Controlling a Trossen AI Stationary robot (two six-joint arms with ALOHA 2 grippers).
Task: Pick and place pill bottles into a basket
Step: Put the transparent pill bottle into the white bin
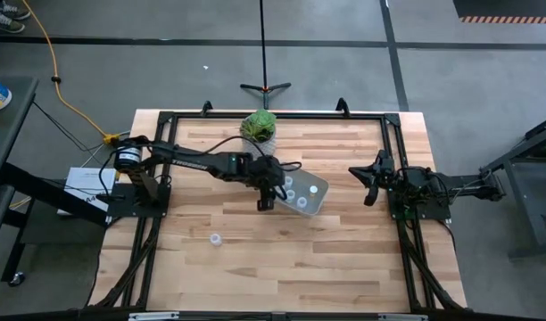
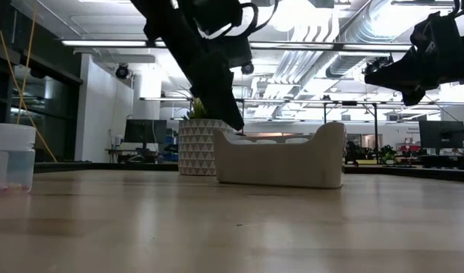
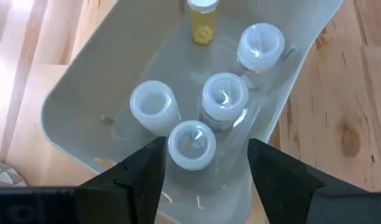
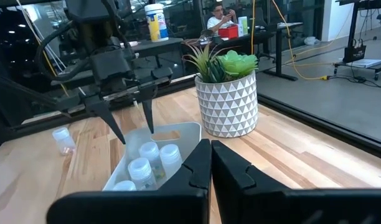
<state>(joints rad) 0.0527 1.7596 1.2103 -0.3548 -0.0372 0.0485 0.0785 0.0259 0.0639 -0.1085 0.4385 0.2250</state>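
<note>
Wooden tabletop [image 1: 255, 267] holds the basket [image 1: 312, 193], with five pill bottles [image 3: 225, 98] inside and one last bottle [image 1: 216, 239] well apart from it. The left hand [image 1: 267, 201] hangs open over the basket's edge, empty. It should lift clear first, then drop straight over that bottle; the right hand [image 1: 370, 183] waits shut, beside the basket.

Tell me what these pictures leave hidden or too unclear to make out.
- Low view: the pale translucent rectangular plastic basket has a wall that hides the small whitish capped pill bottles inside.
- Left wrist view: the small yellowish pill bottle is cut off by the edge.
- High view: the lone small whitish bottle on the wood is too small for detail.
</note>
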